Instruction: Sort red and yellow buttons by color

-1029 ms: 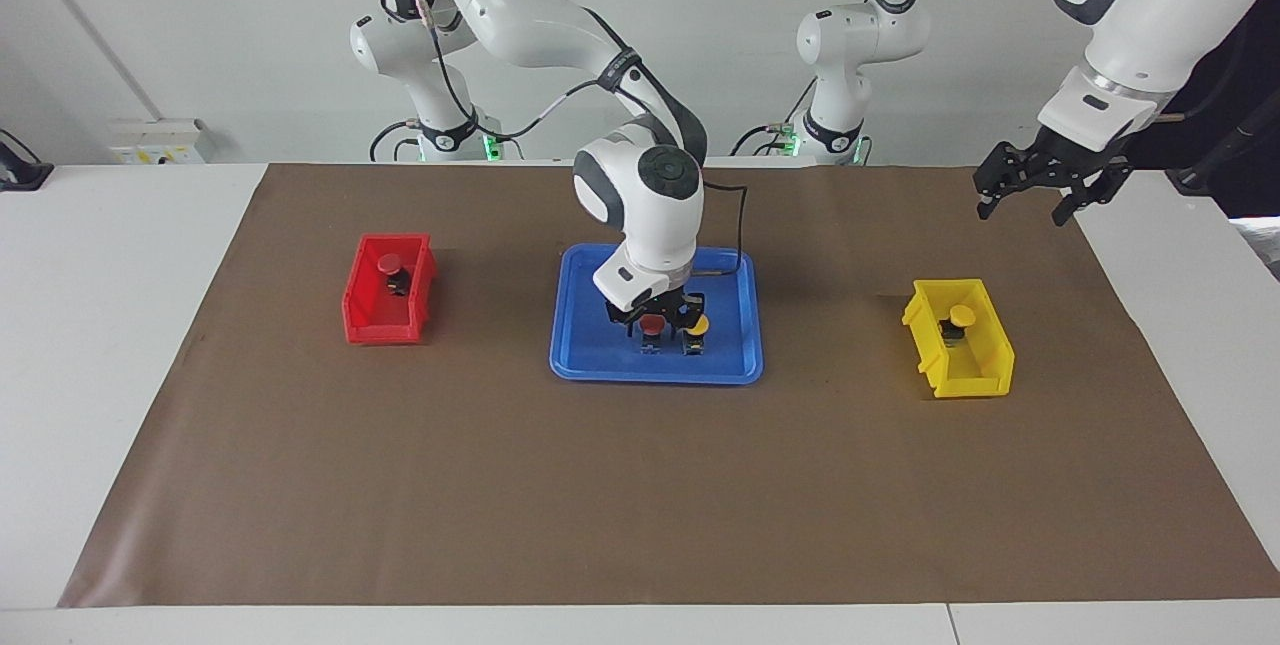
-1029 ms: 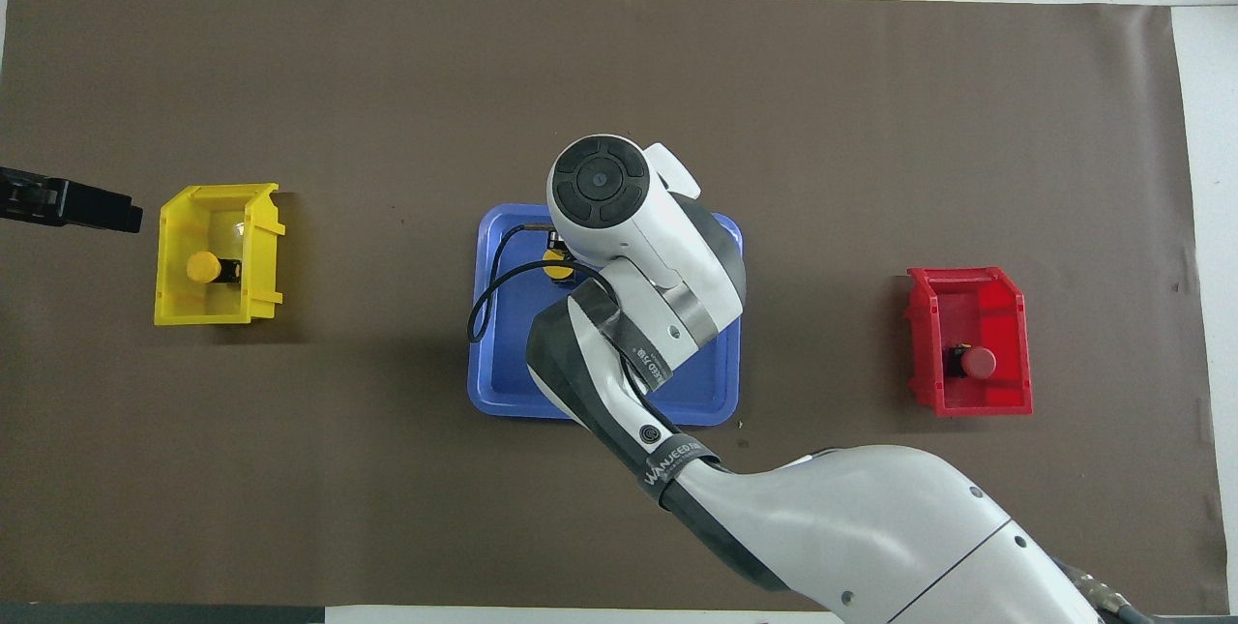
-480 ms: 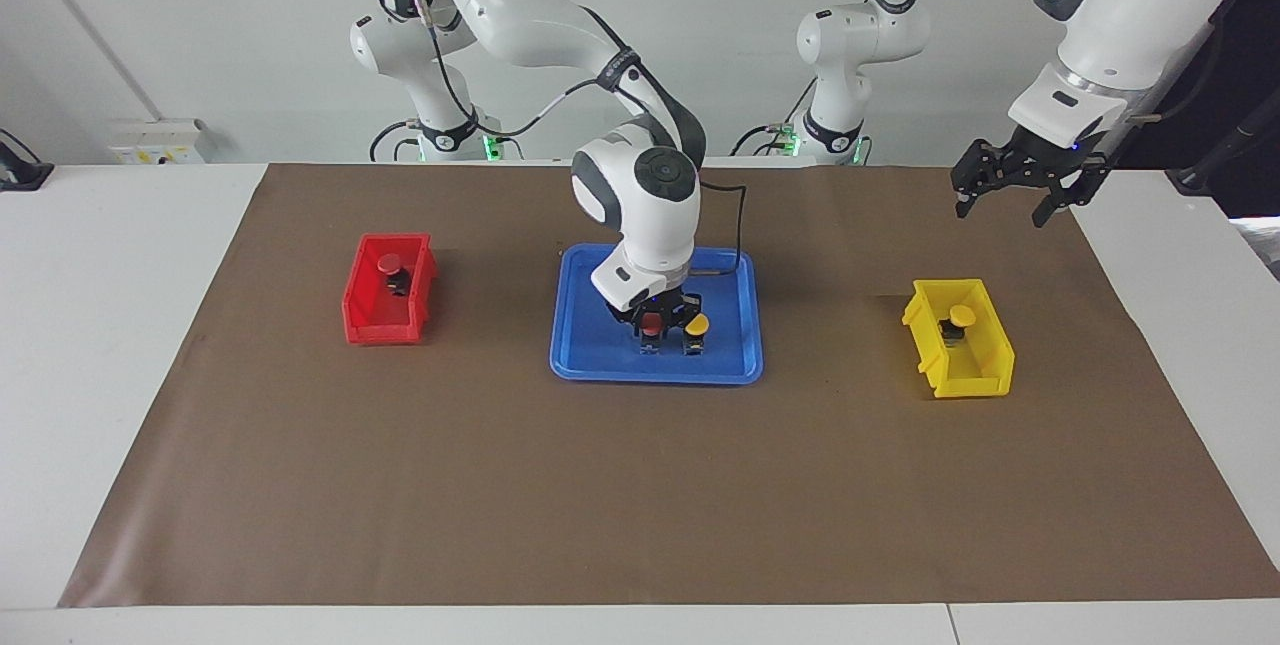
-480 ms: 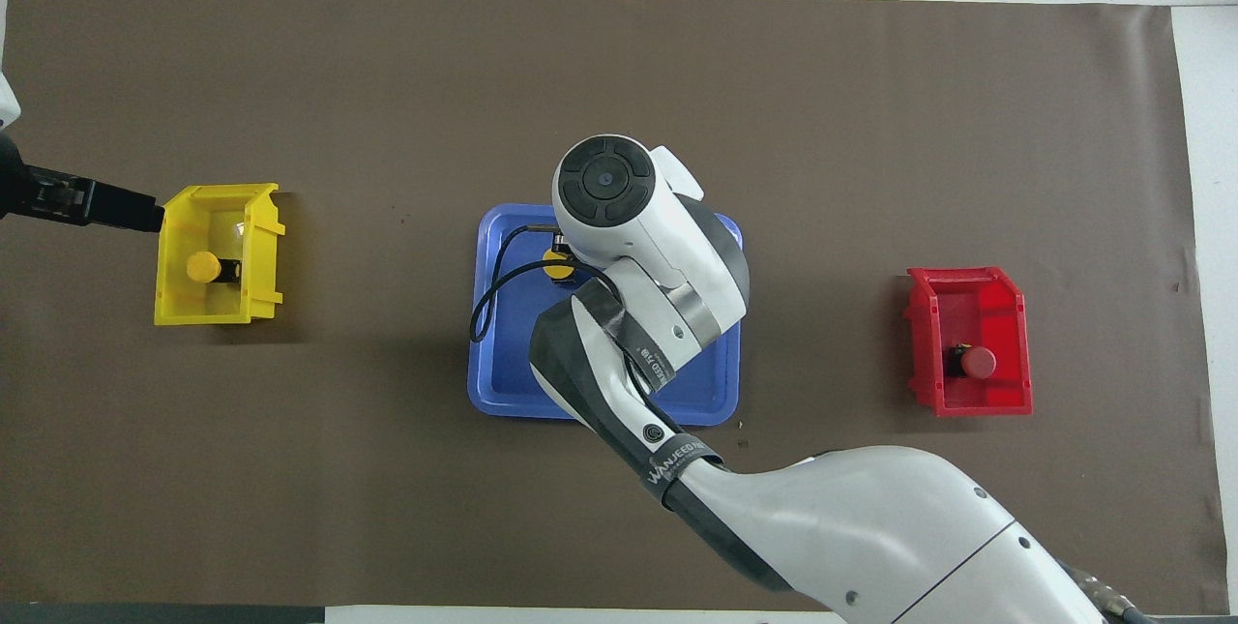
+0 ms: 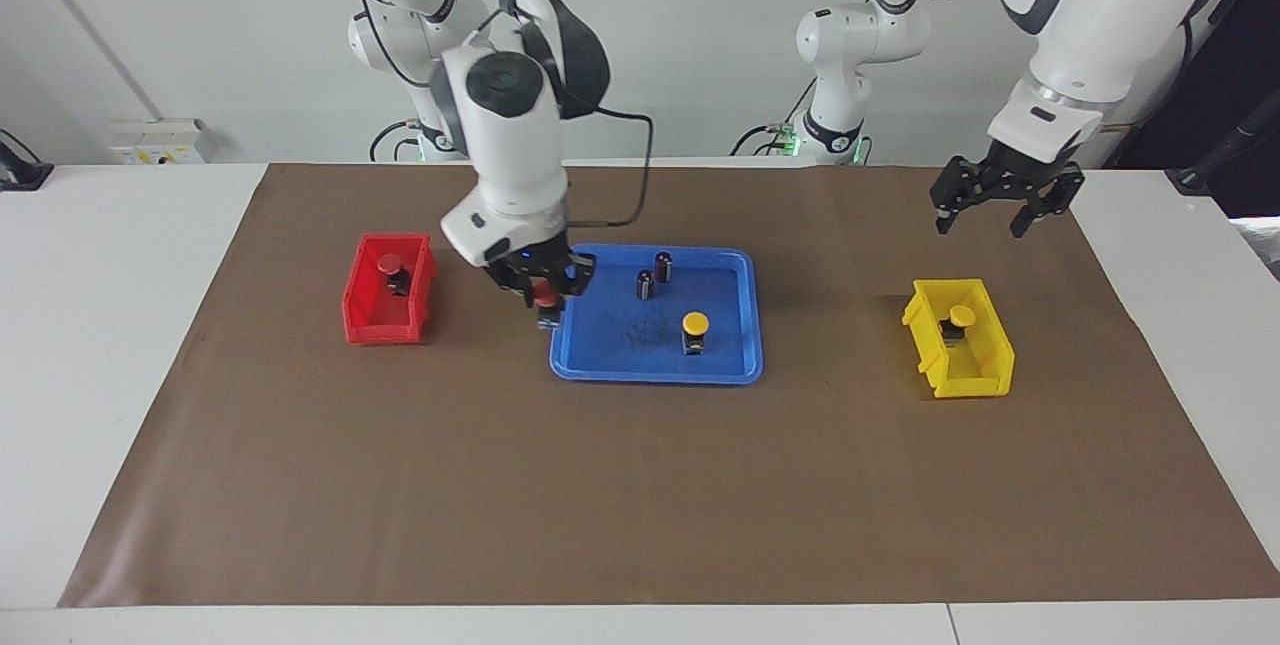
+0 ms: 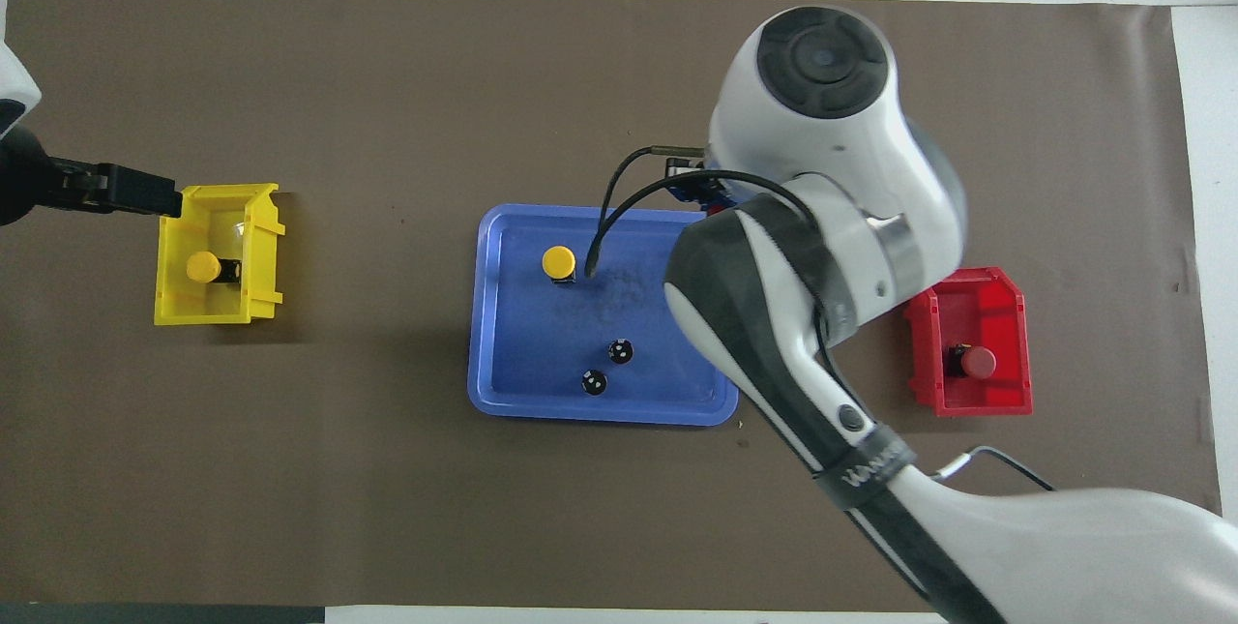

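My right gripper (image 5: pixel 545 299) is shut on a red button (image 5: pixel 545 298) and holds it in the air over the blue tray's (image 5: pixel 600 366) edge at the red bin's end. The overhead view hides the gripper and button under the right arm. A second red button (image 5: pixel 389 265) lies in the red bin (image 5: pixel 372 328). One yellow button (image 5: pixel 695 324) stands on the tray, and another (image 5: pixel 961 315) lies in the yellow bin (image 5: pixel 975 382). My left gripper (image 5: pixel 985 218) is open and empty, up over the mat beside the yellow bin.
Two dark capless cylinders (image 5: pixel 662 266) (image 5: pixel 645 284) stand on the tray, nearer to the robots than the yellow button. A brown mat (image 5: pixel 640 485) covers the table. The red bin is toward the right arm's end and the yellow bin toward the left arm's end.
My right gripper closed on the red button, lifted it off the tray and carried it toward the red bin, uncovering the two cylinders. My left gripper drifted slightly toward the table's middle.
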Motion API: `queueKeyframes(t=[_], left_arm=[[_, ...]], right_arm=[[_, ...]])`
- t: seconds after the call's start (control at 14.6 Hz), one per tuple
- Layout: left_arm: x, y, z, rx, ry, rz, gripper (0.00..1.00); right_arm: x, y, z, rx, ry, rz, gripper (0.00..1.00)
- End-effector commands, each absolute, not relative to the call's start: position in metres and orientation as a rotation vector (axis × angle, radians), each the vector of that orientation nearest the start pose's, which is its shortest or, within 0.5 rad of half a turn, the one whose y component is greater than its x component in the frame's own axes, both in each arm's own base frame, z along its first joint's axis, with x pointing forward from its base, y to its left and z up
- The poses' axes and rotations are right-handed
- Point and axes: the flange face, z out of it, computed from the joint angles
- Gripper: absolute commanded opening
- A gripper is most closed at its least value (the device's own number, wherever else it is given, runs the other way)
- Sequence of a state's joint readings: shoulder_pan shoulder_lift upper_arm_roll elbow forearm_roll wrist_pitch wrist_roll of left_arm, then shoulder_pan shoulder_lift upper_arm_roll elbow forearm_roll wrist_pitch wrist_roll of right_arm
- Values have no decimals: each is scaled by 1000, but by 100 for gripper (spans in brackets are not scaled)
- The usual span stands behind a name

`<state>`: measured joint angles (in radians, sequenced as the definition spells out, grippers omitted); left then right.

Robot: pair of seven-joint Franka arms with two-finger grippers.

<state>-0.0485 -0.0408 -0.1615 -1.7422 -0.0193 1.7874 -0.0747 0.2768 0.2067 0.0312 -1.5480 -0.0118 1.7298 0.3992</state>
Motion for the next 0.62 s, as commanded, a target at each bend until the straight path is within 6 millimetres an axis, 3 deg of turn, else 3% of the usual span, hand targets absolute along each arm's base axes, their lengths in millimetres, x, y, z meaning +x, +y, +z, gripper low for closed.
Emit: queueKeyframes(t=[0.0,0.21,0.27,0.34,0.55], left_arm=[[535,-193,560,-3180,128,-159,100],[536,-254,528,-3211,57,-167,100],[539,-265,515,-3216,31,-163,100],[542,-278,502,-3223,16,-165,100],[552,-302,463,-3239,-135,-175,100]], right_arm=[[563,98,534,-3127,21,89,22],[540,19,509,-3120,-57,103,22],[533,-5,494,-3118,-45,64,22],[524,-20,480,-3104,-44,28,22],[509,-28,443,-3076,-54,16,22]])
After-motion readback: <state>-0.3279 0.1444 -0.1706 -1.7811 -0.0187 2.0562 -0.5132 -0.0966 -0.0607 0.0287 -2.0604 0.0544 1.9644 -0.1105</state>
